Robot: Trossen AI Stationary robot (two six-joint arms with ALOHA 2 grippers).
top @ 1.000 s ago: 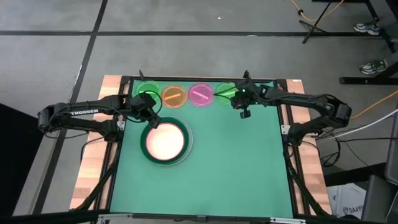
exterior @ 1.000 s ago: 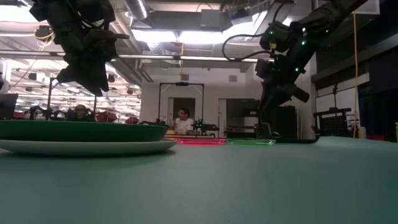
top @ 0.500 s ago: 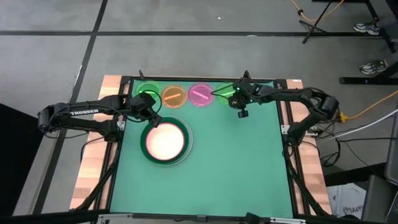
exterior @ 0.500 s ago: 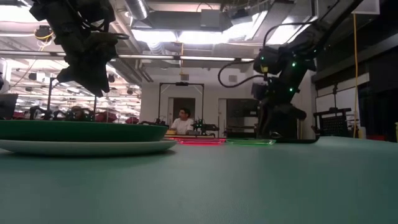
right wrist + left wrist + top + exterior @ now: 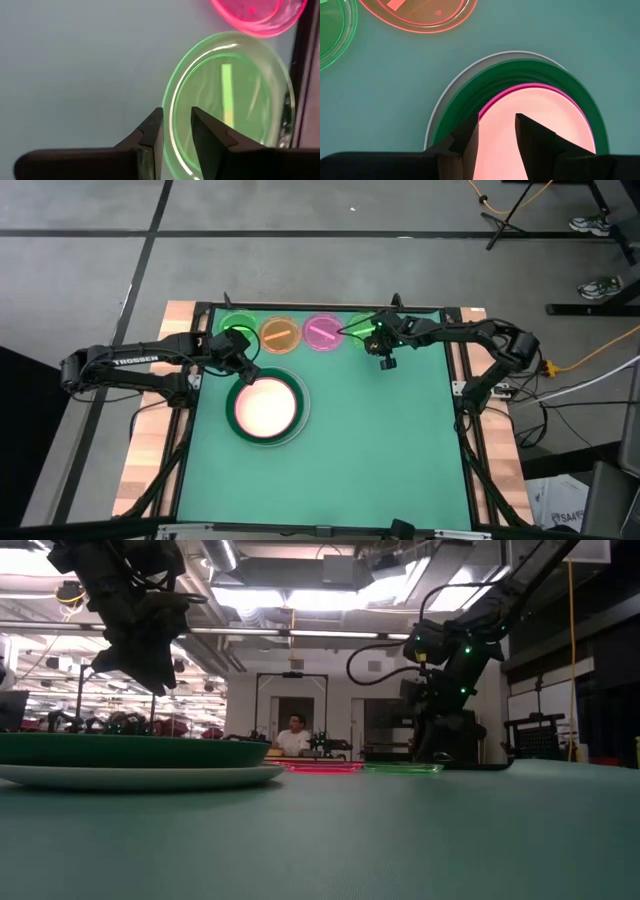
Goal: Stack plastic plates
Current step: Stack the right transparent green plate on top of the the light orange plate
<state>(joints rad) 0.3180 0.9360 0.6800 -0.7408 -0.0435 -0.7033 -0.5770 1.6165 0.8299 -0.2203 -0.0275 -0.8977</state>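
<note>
Green matting covers the counter, and on its left half sits a stack of plates: a white plate at the bottom, a dark green plate on it, a magenta plate showing only as a thin rim, and a cream plate on top. In the low view only the white plate and the dark green plate show, edge-on, at the left.

Along the far edge runs a row of four small translucent plates. From left to right they are a green plate, an orange plate, a pink plate and a second green plate, the last mostly hidden under the right arm in the high view.

The left hand hangs above the far left edge of the stack, clear of it, its fingers a narrow gap apart and holding nothing. The right hand is down at the far right of the row. Its fingers, also narrowly parted, straddle the rim of the second green plate, one inside and one outside; I cannot tell whether they touch it.

Beyond the counter, a person sits in the room behind.
</note>
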